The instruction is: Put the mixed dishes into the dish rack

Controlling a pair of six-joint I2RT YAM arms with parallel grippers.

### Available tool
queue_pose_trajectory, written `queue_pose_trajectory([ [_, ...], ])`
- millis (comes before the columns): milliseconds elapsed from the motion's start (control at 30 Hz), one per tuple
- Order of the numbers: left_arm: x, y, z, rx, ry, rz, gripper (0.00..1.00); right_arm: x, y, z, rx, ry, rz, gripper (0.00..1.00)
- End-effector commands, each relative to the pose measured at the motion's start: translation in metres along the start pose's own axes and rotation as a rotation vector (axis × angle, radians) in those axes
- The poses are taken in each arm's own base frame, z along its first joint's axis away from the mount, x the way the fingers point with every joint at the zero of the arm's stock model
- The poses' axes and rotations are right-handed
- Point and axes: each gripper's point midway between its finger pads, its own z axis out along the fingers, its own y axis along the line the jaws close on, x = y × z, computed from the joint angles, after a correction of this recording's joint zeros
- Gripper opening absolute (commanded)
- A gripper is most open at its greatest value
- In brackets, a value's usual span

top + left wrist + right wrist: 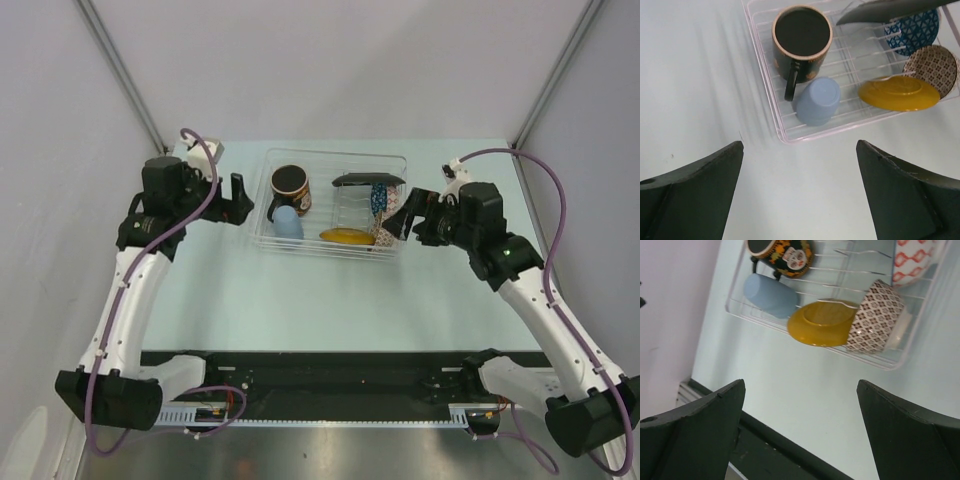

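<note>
The clear dish rack (395, 160) holds all the dishes. The black mug (290, 186) stands upright at its left, with the light-blue cup (288, 224) on its side in front of it. The yellow saucer (346, 237) leans at the near edge. The black plate (368, 180) stands on edge above the blue-white bowl (378, 197). My left gripper (238, 200) is open and empty just left of the rack. My right gripper (408, 214) is open and empty just right of it. The left wrist view shows the mug (801, 37), cup (817, 100), saucer (898, 93) and bowl (912, 32).
A brown-white patterned bowl (388, 236) lies on its side next to the saucer at the rack's near right corner; it also shows in the right wrist view (875, 317). A black rail (320, 365) runs along the table's near edge. Walls close in left and right.
</note>
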Motion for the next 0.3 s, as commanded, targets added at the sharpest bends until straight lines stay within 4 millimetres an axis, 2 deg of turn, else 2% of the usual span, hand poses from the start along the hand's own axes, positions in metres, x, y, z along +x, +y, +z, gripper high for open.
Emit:
queue_pose_trajectory([
  [0,0.0076,-0.0063,-0.0058,0.031,-0.034,-0.033,1.00,-0.0023,-0.0109,-0.0109,0.072,-0.006,-0.067,1.00],
  [67,0.0154,-0.0071,-0.0048,0.036,-0.029,-0.035,1.00,-0.0045,-0.0098,-0.0130,0.074,-0.009,-0.074,1.00],
  [267,0.0121,-0.0072,-0.0039,0.028,-0.055,-0.070,1.00,-0.0063,-0.0075,-0.0169,0.073,-0.004,-0.094,1.00],
])
